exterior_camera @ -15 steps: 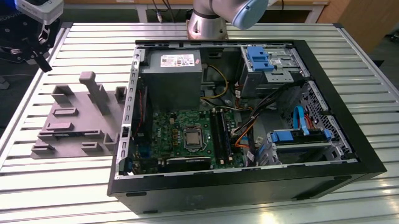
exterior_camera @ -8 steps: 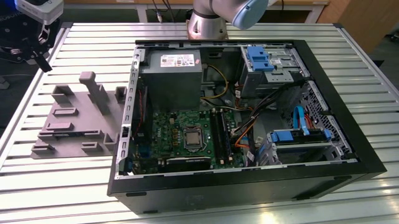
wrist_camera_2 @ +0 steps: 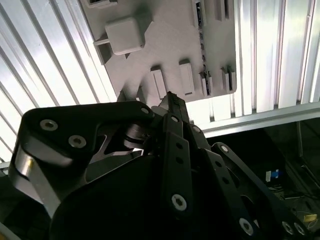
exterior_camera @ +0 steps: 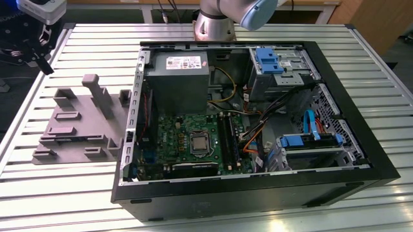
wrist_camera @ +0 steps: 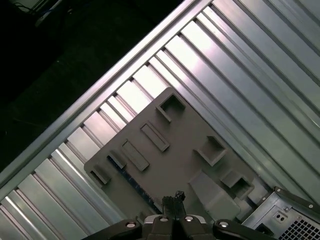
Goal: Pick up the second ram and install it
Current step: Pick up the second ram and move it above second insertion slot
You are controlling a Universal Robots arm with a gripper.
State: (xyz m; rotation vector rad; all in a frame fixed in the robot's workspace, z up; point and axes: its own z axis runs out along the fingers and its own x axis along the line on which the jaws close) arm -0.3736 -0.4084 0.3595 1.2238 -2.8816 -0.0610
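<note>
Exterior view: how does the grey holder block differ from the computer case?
The holder block is pale grey and low, a plate with posts and slots; the computer case is black, a deep walled box. The holder block is much smaller than the case. The case, open on top, holds a green motherboard and a grey power supply; the holder block is one moulded piece. Both rest on the slatted table.

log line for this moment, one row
gripper: shut, empty, over grey holder block | second ram: in that block, not gripped | install: not done
</note>
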